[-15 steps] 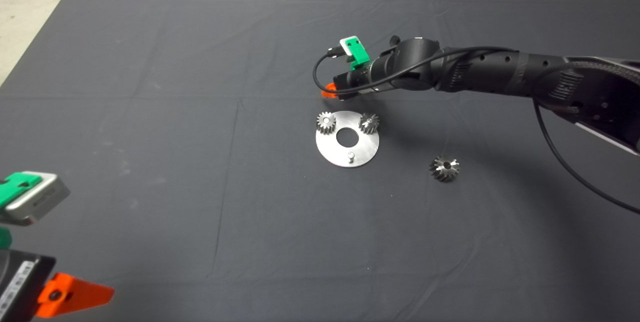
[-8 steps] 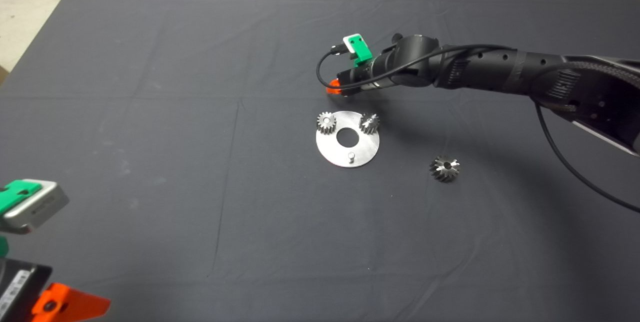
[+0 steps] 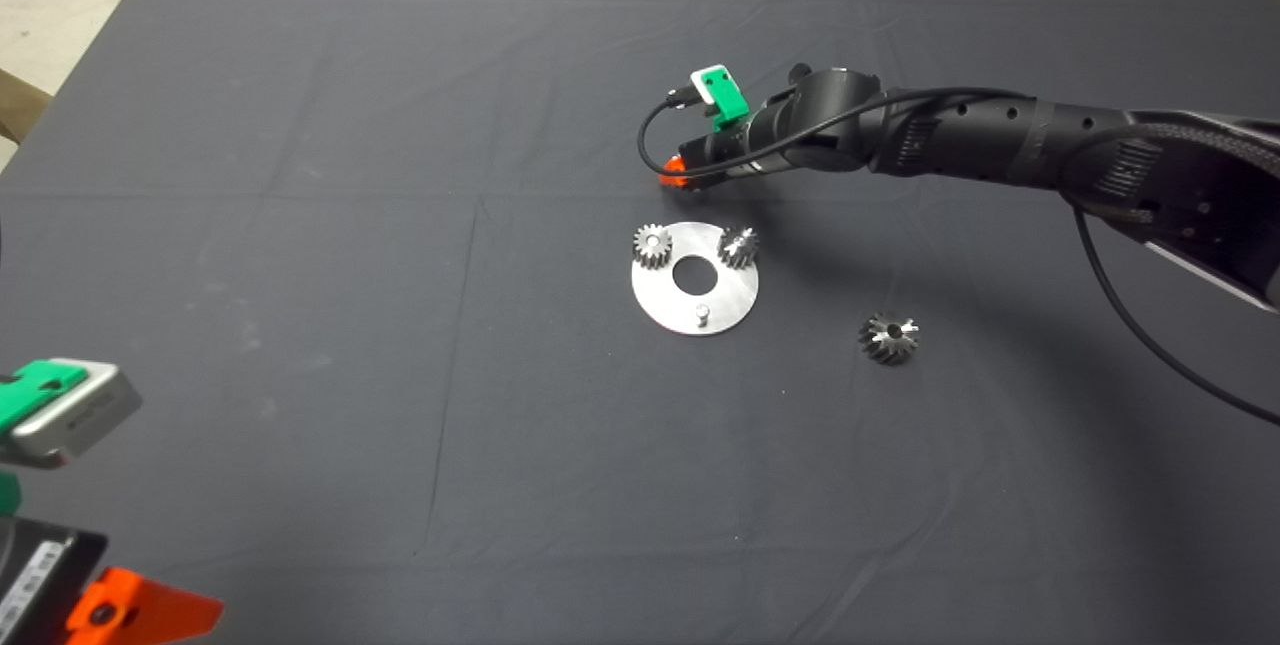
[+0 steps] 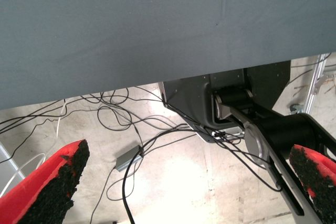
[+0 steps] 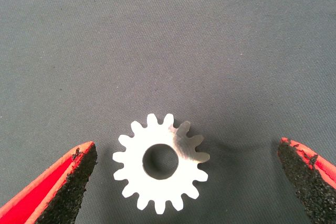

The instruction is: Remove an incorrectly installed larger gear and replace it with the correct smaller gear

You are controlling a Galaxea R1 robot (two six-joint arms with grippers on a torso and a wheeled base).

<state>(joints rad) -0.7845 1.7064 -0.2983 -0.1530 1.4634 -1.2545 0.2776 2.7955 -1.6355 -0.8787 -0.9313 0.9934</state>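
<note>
Your right gripper [image 5: 186, 182] spread wide, pale steel toothed smaller gear [image 5: 160, 162] flat between its fingers, untouched, bore upward

A robotics lab: dark mat [image 3: 300, 225], bare concrete floor [image 4: 173, 182], loose cables [image 4: 113, 111].

Four gears [image 3: 652, 246], one plate [image 3: 729, 297]

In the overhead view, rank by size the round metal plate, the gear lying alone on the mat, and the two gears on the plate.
1. Round plate
2. Lone gear
3. Left gear and right gear on the plate: they look alike, so no ranking.
</note>
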